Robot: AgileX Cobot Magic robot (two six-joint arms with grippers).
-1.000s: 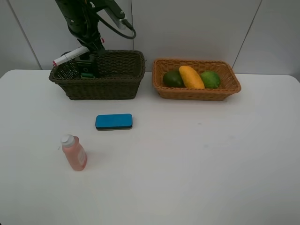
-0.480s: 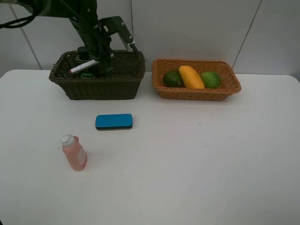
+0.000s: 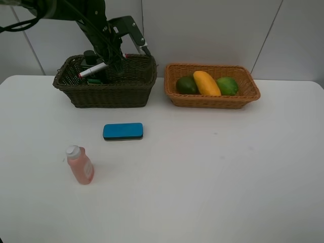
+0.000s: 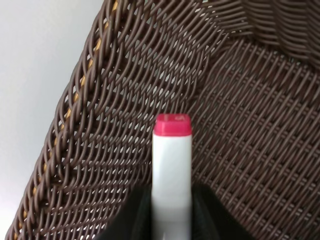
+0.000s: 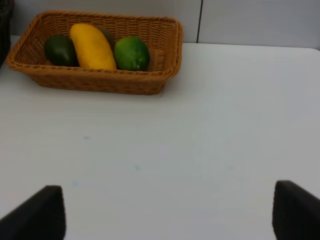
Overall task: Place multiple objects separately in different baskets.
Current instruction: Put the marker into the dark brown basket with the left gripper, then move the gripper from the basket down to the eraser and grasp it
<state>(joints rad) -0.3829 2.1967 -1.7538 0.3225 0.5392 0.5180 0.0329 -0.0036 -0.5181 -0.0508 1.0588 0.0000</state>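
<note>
Nearest, the pink white-capped bottle [image 3: 80, 165] stands upright on the white bench [image 3: 202, 177], towards its left side. Just beyond it, and apart from it, the blue eraser block [image 3: 123, 131] lies flat.

The right fingers [image 5: 42, 212] are spread wide above bare bench and have hold of nothing.

Farther back the two baskets sit side by side near the wall with a gap between them. On the left is the dark brown-green basket [image 3: 109, 93]. The left arm [image 3: 98, 28] reaches down over it, and the left fingers [image 4: 131, 222] are closed tight on the white pink-tipped marker [image 4: 171, 170], one on each side of its barrel. The marker is tilted, its pink tip lower and pointing at the basket's left end. The tip is inside the rim and close to the woven inner wall; whether it touches the wicker cannot be told.

On the right is the orange-tan basket [image 3: 212, 101]. In it the dark green avocado [image 3: 187, 85], the yellow mango [image 3: 206, 83] and the bright green round fruit [image 3: 227, 85] lie in a row, touching. The brown kiwi [image 5: 104, 33] peeps out behind the mango.
</note>
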